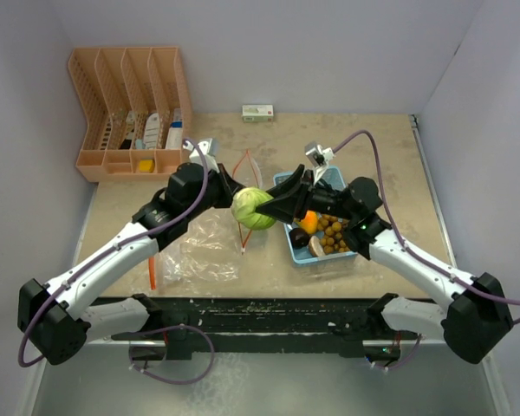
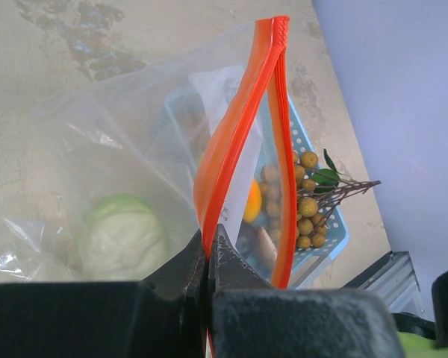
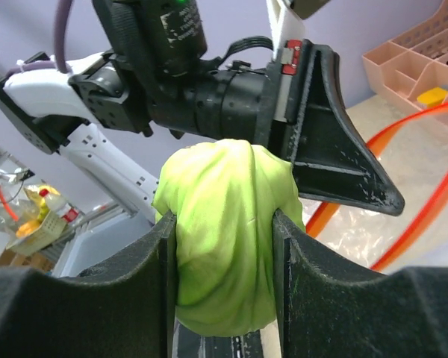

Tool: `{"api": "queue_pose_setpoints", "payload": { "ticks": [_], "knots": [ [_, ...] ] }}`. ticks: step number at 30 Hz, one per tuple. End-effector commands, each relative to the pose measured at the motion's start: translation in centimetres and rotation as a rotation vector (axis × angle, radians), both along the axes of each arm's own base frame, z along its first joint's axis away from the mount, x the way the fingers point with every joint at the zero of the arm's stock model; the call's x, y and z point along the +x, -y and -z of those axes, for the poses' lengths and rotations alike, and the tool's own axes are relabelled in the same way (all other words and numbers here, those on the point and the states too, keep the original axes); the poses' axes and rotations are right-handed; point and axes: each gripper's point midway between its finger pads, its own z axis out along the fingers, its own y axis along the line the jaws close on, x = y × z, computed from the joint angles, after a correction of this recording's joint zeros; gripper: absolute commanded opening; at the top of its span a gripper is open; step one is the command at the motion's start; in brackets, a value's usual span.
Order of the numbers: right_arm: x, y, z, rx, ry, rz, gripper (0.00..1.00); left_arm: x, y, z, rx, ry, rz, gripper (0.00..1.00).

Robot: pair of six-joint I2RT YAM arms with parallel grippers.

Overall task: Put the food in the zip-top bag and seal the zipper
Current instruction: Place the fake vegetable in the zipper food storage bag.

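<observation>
Left gripper [image 2: 207, 253] is clamped on the orange zipper [image 2: 239, 134], holding the mouth of the bag [image 1: 195, 251] up and open toward the tray [image 2: 336, 227]. Right gripper [image 3: 224, 224] has the green leafy piece [image 1: 253, 209] squeezed between both fingers, up off the table right at that opening, just beside the left gripper. Can't tell if it's past the rim. The rest of the bag lies crumpled on the table. The orange fruit [image 1: 308, 222], dark lump [image 1: 298, 237], beige slice [image 1: 316, 248] and brown balls [image 1: 333, 234] sit in the tray.
</observation>
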Motion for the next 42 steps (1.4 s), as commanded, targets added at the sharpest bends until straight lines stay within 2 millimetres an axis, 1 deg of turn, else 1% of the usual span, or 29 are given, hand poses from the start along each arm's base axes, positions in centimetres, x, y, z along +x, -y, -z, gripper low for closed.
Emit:
{"api": "queue_pose_setpoints", "payload": {
  "ticks": [1,7,10,14,17,20,22,25,28,30,31,35,37,40,42],
  "knots": [
    [2.0,0.1,-0.5,0.097,0.025,0.103,0.12,-0.4,0.3,-3.9,-0.087,0.064,0.018,0.0],
    [5.8,0.6,4.2,0.019,-0.064,0.287,0.11,-1.6,-0.5,-4.8,-0.11,0.077,0.02,0.0],
    [7.0,0.8,5.6,-0.025,-0.084,0.349,0.1,-2.3,-1.0,-5.0,-0.118,0.08,0.02,0.0],
    [8.5,1.7,6.6,-0.068,-0.111,0.446,0.09,-2.9,-1.8,-5.6,-0.124,0.093,0.009,0.0],
    [9.4,2.6,6.7,-0.103,-0.117,0.522,0.09,-3.2,-2.4,-5.6,-0.116,0.092,-0.004,0.0],
    [9.8,2.7,5.9,-0.123,-0.104,0.538,0.09,-3.2,-2.3,-5.0,-0.117,0.083,-0.008,0.0],
    [9.7,2.2,5.1,-0.118,-0.093,0.522,0.08,-2.9,-1.8,-4.6,-0.124,0.076,0.002,0.0],
    [9.2,0.7,3.9,-0.134,-0.06,0.505,0.09,-2.1,-0.8,-3.9,-0.122,0.061,0.018,0.0],
    [8.0,-1.0,3.8,-0.173,-0.034,0.493,0.09,-1.5,-0.2,-3.5,-0.114,0.052,0.026,0.0],
    [7.7,-1.6,4.9,-0.22,-0.027,0.515,0.09,-1.3,0.1,-3.7,-0.114,0.055,0.031,0.0],
    [7.7,-1.8,5.8,-0.26,-0.025,0.534,0.1,-1.3,0.1,-3.8,-0.113,0.056,0.032,0.0],
    [8.5,-1.4,10.3,-0.425,-0.05,0.644,0.11,-1.3,0.0,-4.5,-0.118,0.07,0.028,0.0],
    [8.9,-1.1,12.0,-0.493,-0.067,0.69,0.13,-1.3,-0.1,-4.4,-0.117,0.067,0.025,0.0],
    [9.4,-1.1,13.0,-0.565,-0.07,0.757,0.14,-1.3,0.0,-4.0,-0.116,0.057,0.023,0.0],
    [10.0,-0.8,13.1,-0.618,-0.059,0.841,0.15,-1.2,0.1,-3.7,-0.117,0.05,0.026,0.0]
  ]
}}
